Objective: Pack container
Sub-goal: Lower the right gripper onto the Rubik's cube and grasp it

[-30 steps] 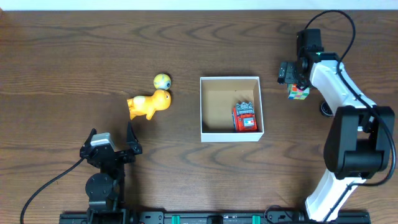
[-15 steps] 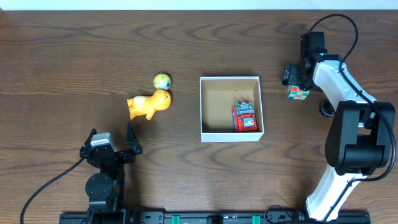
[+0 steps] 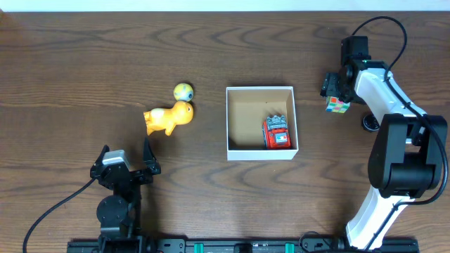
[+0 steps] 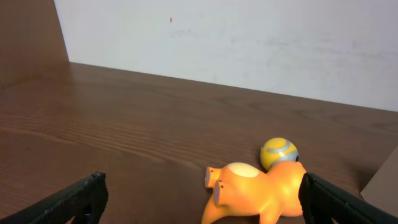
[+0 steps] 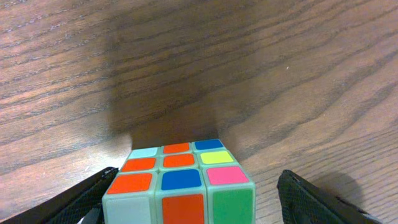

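The container (image 3: 260,93) is a square white-walled box with a brown floor at the table's middle; a red toy (image 3: 277,132) lies in its front right corner. A puzzle cube (image 3: 337,105) sits on the table to its right. My right gripper (image 3: 333,94) is open around the cube (image 5: 180,186), its fingers apart on either side, one close to the cube's side and a gap at the other. An orange toy animal (image 3: 169,118) and a small yellow-blue ball (image 3: 183,91) lie left of the container. My left gripper (image 3: 126,167) is open and empty near the front edge, facing the orange toy (image 4: 261,193) and ball (image 4: 278,152).
A small black round thing (image 3: 368,124) sits on the table by the right arm. A white wall stands beyond the table's far edge (image 4: 249,37). The container's corner shows at the right edge of the left wrist view (image 4: 385,180).
My right gripper has shifted slightly toward the front over the cube. The left arm and the toys have not moved.
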